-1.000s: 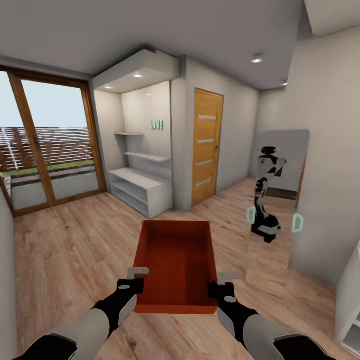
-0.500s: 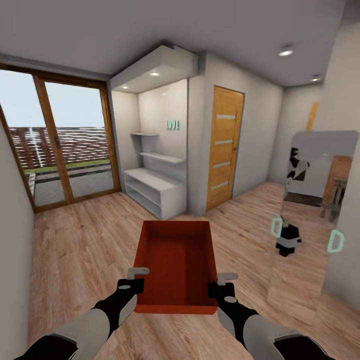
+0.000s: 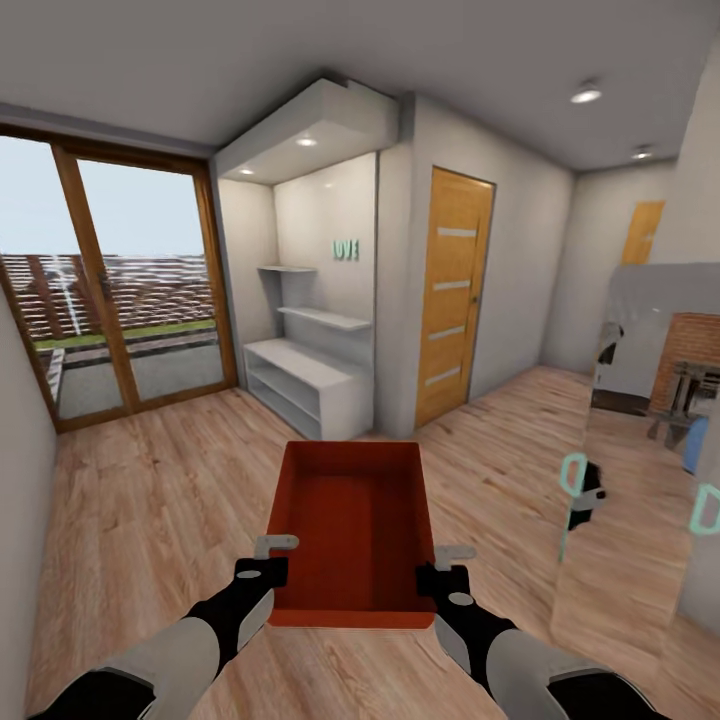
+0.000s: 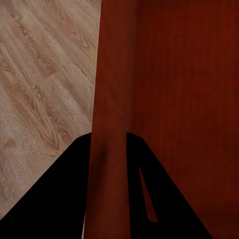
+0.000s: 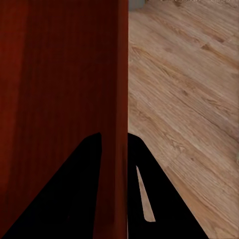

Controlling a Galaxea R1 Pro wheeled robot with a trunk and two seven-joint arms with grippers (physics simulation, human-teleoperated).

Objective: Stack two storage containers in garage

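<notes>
One orange-red lidless storage container (image 3: 352, 530) hangs in front of me above light wood-plank flooring, held level between both arms. My left gripper (image 3: 268, 562) is shut on its left wall, and the left wrist view has that wall (image 4: 110, 99) running between the two dark fingers. My right gripper (image 3: 443, 568) is shut on the right wall, which the right wrist view shows as a red wall (image 5: 115, 99) pinched between its fingers. The container is empty inside.
Ahead stand a white shelf alcove (image 3: 300, 370) and a honey-brown door (image 3: 450, 295). Wood-framed glass doors (image 3: 110, 290) fill the left wall. A mirror panel (image 3: 640, 440) leans at the right, reflecting brickwork. A hallway with another door (image 3: 640, 232) opens at the far right.
The whole scene has shifted to the right in view, so the camera has turned left. The mirror slid toward the right edge. The container and both grippers keep the same place before me.
</notes>
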